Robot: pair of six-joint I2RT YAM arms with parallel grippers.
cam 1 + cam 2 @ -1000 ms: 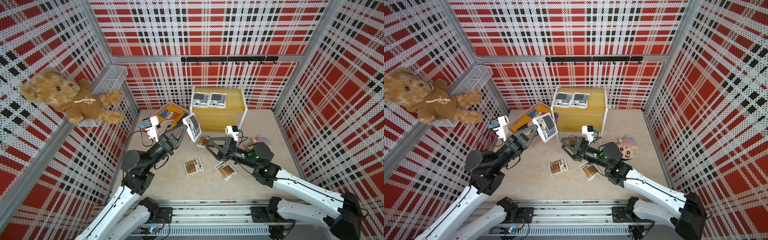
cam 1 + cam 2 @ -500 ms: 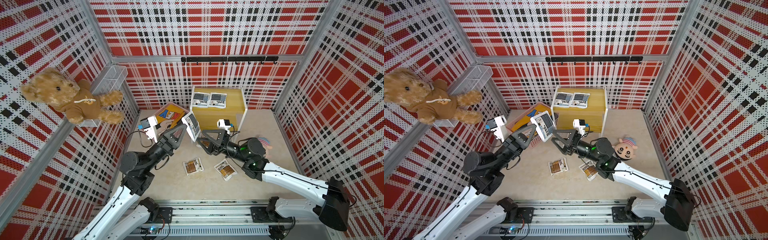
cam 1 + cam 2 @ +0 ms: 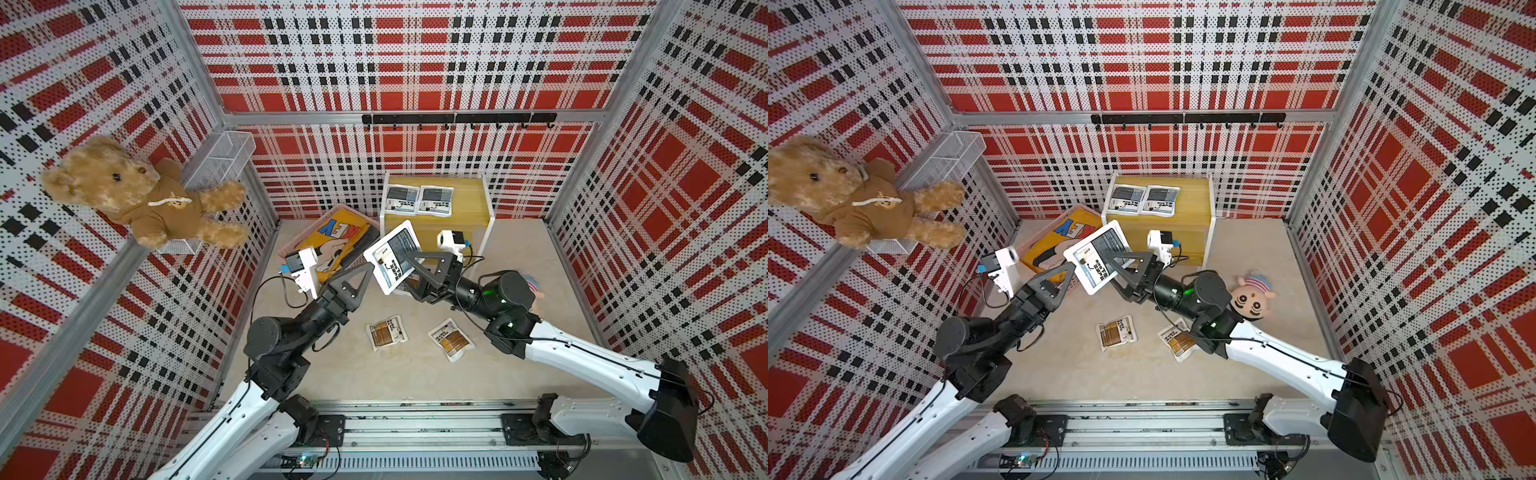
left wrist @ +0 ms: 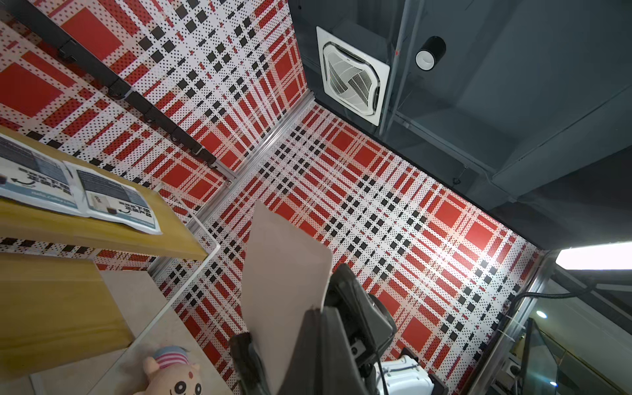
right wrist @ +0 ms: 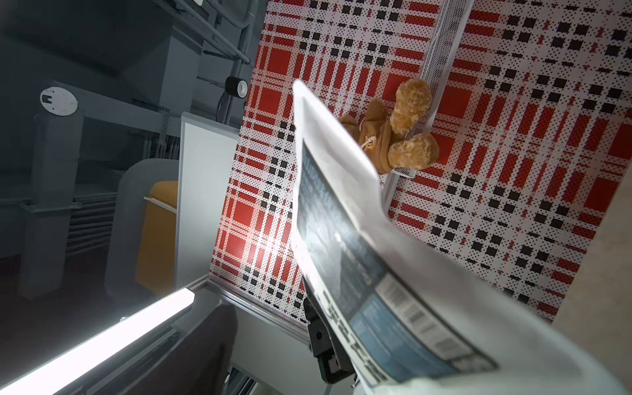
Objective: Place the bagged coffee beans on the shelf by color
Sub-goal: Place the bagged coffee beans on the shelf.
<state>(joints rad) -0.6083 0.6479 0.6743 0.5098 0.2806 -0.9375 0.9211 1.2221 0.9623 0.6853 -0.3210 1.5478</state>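
My left gripper (image 3: 371,266) is shut on one corner of a grey-blue coffee pouch (image 3: 392,255) and holds it tilted in the air in front of the shelf (image 3: 467,195). In the left wrist view the pouch's blank back (image 4: 284,266) rises from that gripper (image 4: 280,325). My right gripper (image 3: 409,259) is open with its jaws on either side of the same pouch. One of its dark fingers (image 5: 205,349) stands well off the printed face (image 5: 342,239). Two grey-blue pouches (image 3: 401,199) (image 3: 435,200) lie on the top board. Three brown pouches (image 3: 386,332) (image 3: 451,338) lie on the floor.
A pink basket with a yellow garment (image 3: 332,237) stands left of the shelf. A pink plush doll (image 3: 1252,297) lies by the right arm. On the left wall hang a teddy bear (image 3: 137,195) and a white wire basket (image 3: 220,158).
The right arm has swung up and to the left to the pouch in the left gripper, and its jaws have narrowed slightly. The left arm has barely moved.
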